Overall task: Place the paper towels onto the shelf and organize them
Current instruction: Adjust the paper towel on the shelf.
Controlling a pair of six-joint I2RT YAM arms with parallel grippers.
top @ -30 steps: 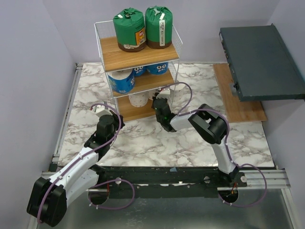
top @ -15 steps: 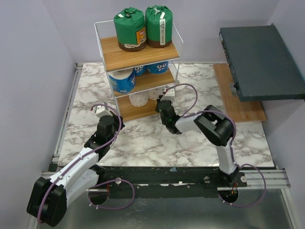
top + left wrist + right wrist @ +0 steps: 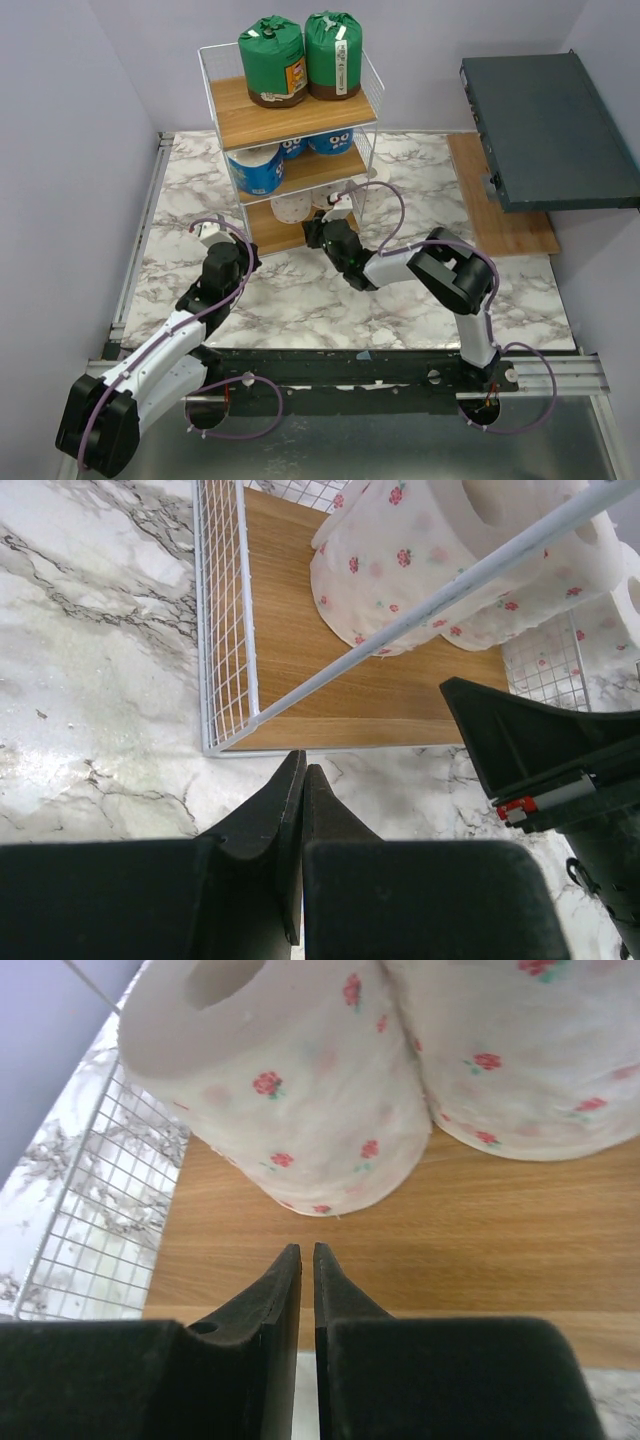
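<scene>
Shelf loaded with two green rolls, three blue-printed rolls, two flowered white rolls, left claw and right claw seen drawn together, empty.

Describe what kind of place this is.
Likely a robot test bench, not a home: two arms bolted to a metal rail, plain walls boxing in a marble-patterned table, and a wire shelf stocked with paper towels.

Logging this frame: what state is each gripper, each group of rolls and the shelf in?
shelf: upright, rolls on every tier.
left gripper: shut, empty.
right gripper: all but shut, empty, at the bottom tier's front edge.
green rolls: upright, top tier.
blue-printed rolls: middle tier.
flowered white rolls: upright, bottom tier, side by side.
</scene>
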